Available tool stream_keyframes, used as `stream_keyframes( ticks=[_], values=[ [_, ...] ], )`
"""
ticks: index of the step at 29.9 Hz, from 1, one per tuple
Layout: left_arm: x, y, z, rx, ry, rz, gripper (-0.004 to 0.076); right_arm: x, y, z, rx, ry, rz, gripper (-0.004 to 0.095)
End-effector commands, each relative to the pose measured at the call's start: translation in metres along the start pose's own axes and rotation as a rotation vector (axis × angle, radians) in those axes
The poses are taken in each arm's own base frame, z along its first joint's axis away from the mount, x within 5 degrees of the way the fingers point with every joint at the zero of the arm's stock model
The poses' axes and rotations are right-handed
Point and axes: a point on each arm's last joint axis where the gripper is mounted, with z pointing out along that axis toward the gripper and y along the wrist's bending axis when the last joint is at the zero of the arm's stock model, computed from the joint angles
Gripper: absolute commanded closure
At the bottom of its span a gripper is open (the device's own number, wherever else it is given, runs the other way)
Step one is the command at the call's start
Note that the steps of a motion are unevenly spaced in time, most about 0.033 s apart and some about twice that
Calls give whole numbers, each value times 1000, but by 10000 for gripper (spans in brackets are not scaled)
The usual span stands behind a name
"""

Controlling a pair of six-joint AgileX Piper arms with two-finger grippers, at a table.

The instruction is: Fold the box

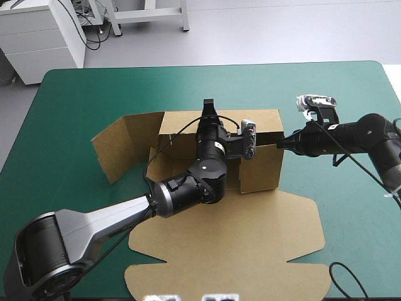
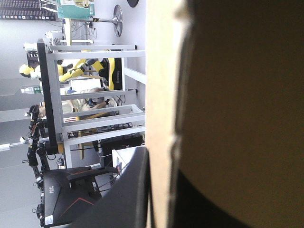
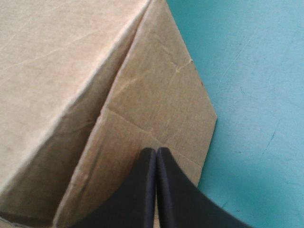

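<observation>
Brown box point(image 1: 250, 122) stands half-raised at the middle of the teal-green desk point(image 1: 69, 106). Its far wall and right-hand wall are up, a left-hand flap point(image 1: 119, 147) is splayed outward toward the desk's left edge, and the broad lid point(image 1: 238, 244) lies flat toward the near edge. The left gripper point(image 1: 208, 106) reaches over the tray from the near-left corner and is clamped on the top rim of the far wall, one black finger on either face of the board. The right gripper point(image 3: 156, 152) comes in from the desk's right edge, its fingers pressed together into a single point and holding nothing. Its tip is at the outer face of the right-hand wall and appears to touch it, though the contact itself is hard to make out.

The step in hand looks like squaring the right end of the tray, with the far wall held steady while the side panel is nudged inward. Done well, the push would stay low and near the crease so that the panel hinges rather than buckles. The left gripper's hold would keep the far wall upright so that the whole sheet does not slide toward the left edge. The splayed left-hand flap has yet to be raised and tucked.
</observation>
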Motion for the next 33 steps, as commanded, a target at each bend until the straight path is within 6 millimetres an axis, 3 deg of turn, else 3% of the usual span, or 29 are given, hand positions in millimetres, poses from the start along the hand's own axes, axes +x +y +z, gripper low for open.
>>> stream_keyframes(
  ticks=[1,15,18,23,33],
  values=[
    [9,24,-16,-52,14,-46,731,-8,7,-12,-21,-120,-41,922],
    [7,13,-11,0,36,40,731,-4,5,-12,2,-73,-104,909],
    [6,9,-7,9,51,48,731,-2,5,-11,2,-54,-113,799],
    [6,10,-7,-3,55,57,731,3,6,-11,-16,-1,-139,501],
    [6,10,-7,-6,55,59,731,10,10,-14,-50,71,-172,472]
  ],
)
